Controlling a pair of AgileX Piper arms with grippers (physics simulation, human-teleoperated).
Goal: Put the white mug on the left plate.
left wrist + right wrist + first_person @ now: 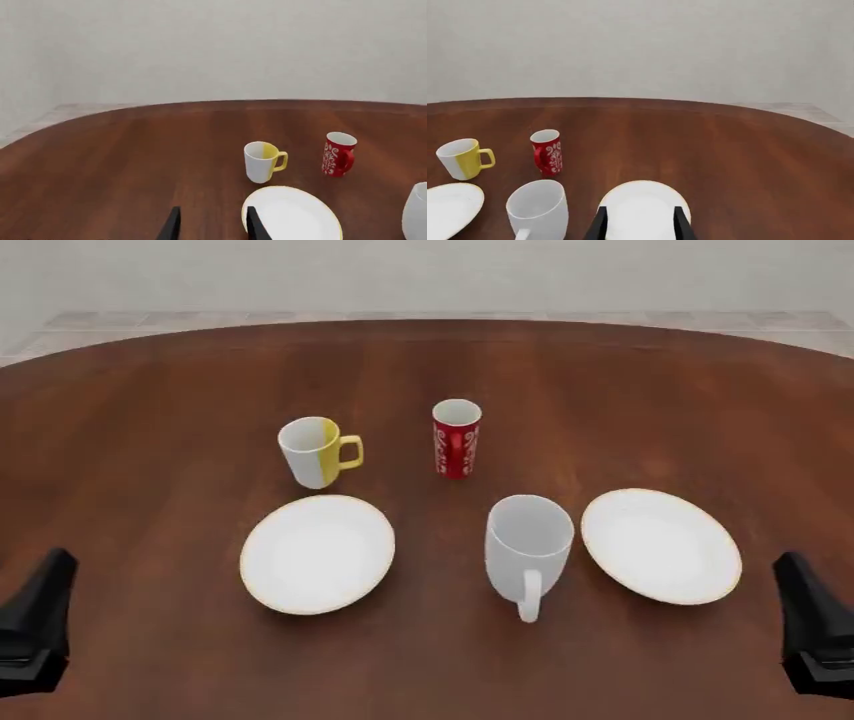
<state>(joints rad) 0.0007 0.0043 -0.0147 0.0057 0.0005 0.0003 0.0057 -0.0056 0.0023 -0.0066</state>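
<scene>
1. Left wrist: the left hand is spread, holding nothing, over bare table beside the left plate.
2. Front: the white mug stands upright between both plates, apart from each.
3. Right wrist: the right hand is spread short of the right plate.

A broad, dark reddish-brown wooden table with a curved far edge fills the scene. Behind it rises a plain off-white wall, and a strip of pale stone-patterned floor shows between them. Lighting is soft and even.
</scene>
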